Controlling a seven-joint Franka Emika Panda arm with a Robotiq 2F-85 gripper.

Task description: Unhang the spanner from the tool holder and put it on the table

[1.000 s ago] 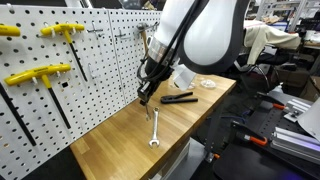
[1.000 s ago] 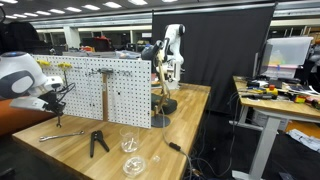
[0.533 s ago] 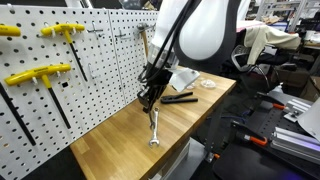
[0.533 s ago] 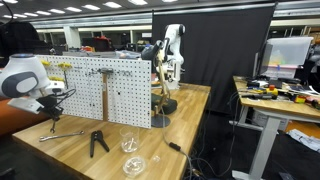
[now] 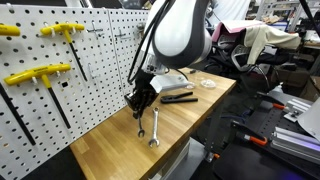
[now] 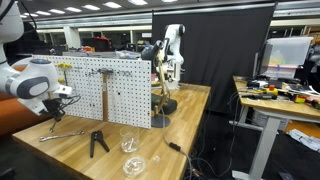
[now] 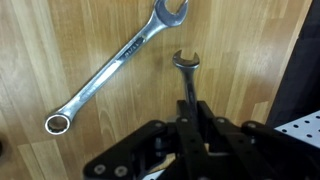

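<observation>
Wooden table [image 5: 105,150] stands against the white tool holder [image 5: 100,60] in an exterior view; gripper [image 7: 190,108] hangs low over the wood, jaws closed tight on the shaft of the short spanner [image 7: 187,68], which is off the tool holder; 1 longer spanner [image 7: 115,65] lies flat just beside it, apart; whether the short spanner touches the table cannot be told.

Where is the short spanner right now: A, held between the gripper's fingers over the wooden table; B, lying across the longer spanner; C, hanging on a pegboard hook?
A: in the wrist view the short spanner sticks out from between the closed fingers of the gripper, apart from the longer spanner lying flat on the table.
</observation>
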